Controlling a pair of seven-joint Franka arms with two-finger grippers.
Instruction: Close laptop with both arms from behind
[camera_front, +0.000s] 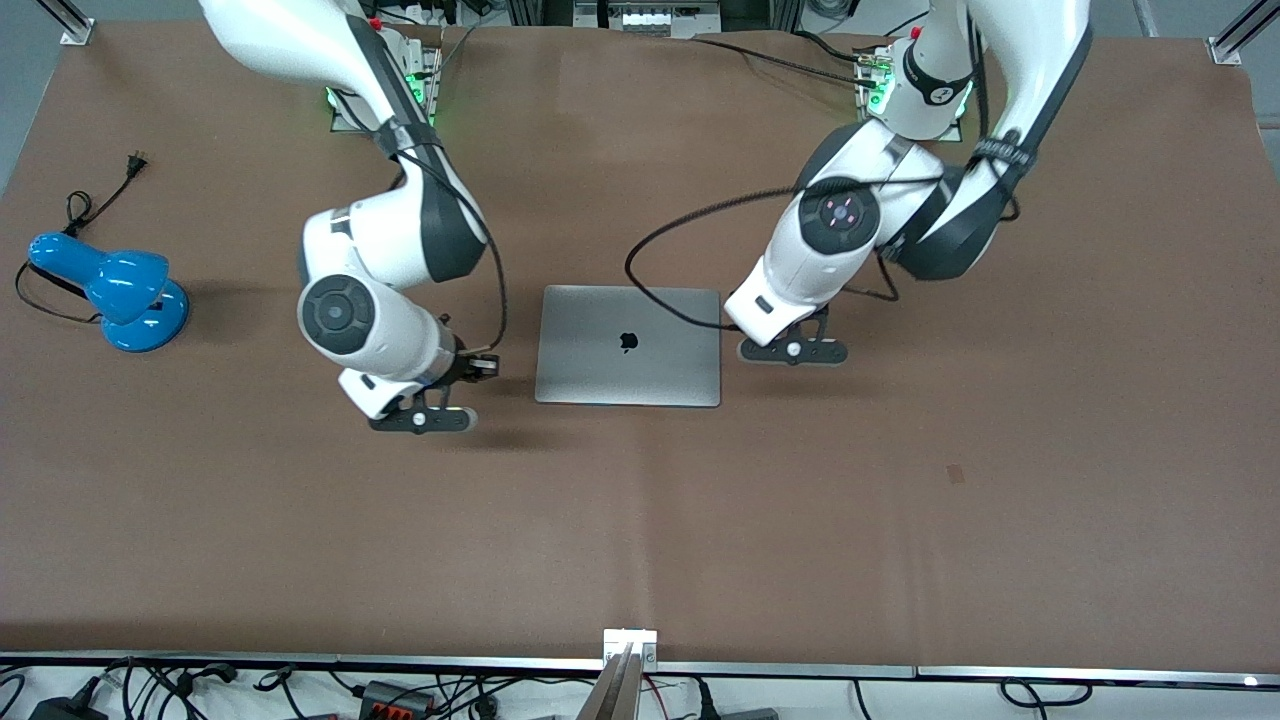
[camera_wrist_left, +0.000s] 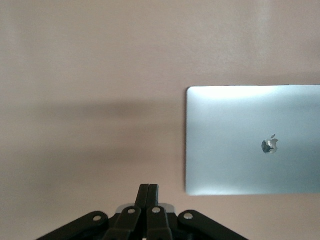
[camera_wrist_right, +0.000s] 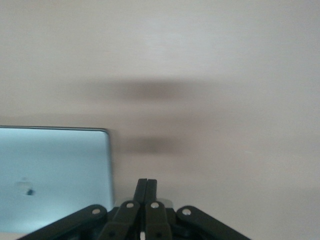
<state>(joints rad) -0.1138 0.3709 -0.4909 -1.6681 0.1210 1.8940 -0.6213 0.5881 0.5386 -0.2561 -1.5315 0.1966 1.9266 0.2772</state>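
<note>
Laptop (camera_front: 628, 346) flat on the brown worktop (camera_front: 900, 520), lid fully down, apple logo (camera_front: 628, 342) facing up, sitting about midway between the two arms. Silver-grey lid, nothing resting on it.

Left claw (camera_front: 792, 351) hanging over bare worktop just beside the laptop's edge on the left arm's end, not touching it. Fingers (camera_wrist_left: 148, 196) clenched tight together in the left wrist view, nothing between them. Same view catches the lid (camera_wrist_left: 252, 140) off to one side with the logo plain to see, plus a soft shadow across the brown surface.

Right claw (camera_front: 421, 420) over bare worktop on the laptop's other edge, toward the right arm's end, a bit more gap there than on the left arm's side. Also clenched shut on nothing, fingers (camera_wrist_right: 146, 191) pressed flat against each other. Right wrist view shows a corner of the lid (camera_wrist_right: 52, 177), looking pale and glary.

Black cable (camera_front: 670, 295) from the left arm looping down across the lid's corner nearest that arm's base. Can't tell whether it touches the lid or just hangs above.

Blue desk lamp (camera_front: 115, 290) way off at the right arm's end of the worktop, well apart from everything, black cord (camera_front: 95, 205) trailing loose, plug lying unplugged on the surface.
</note>
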